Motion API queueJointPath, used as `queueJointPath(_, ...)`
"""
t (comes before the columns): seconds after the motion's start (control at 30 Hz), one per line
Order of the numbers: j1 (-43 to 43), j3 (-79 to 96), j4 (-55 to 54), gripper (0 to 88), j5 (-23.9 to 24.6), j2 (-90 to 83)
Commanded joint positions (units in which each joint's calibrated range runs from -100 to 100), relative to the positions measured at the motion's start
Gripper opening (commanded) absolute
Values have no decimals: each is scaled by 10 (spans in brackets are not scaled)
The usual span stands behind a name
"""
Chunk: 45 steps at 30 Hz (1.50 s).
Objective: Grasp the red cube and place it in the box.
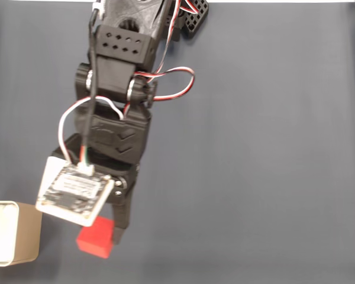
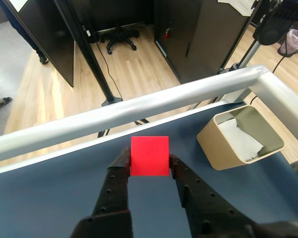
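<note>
In the fixed view my arm reaches down from the top of the frame over the dark grey worktop (image 1: 272,154), and my gripper (image 1: 109,234) sits in the lower left with the white circuit board (image 1: 74,192) riding above it. The red cube (image 1: 96,238) lies at the bottom, left of centre, pressed against my dark finger. The box (image 1: 15,234) stands at the lower left edge, near the cube but apart from it. In the wrist view my gripper (image 2: 149,161) comes up from the bottom centre, narrowed so that both fingers (image 2: 120,171) touch the sides of the red cube (image 2: 149,156), holding it between their tips. The box (image 2: 238,141) sits at right of centre, tilted in the picture, its white inside showing, beside the silver rail (image 2: 139,106).
</note>
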<state>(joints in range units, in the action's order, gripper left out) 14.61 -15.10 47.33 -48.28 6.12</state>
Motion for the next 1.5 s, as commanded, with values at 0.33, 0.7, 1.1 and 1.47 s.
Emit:
queueJointPath(0.33,65,-139,2,31,2,70)
queueJointPath(0.7,98,-227,0,31,6,145)
queueJointPath(1.1,135,-307,-2,31,5,216)
queueJointPath(1.47,164,-383,-5,32,3,278)
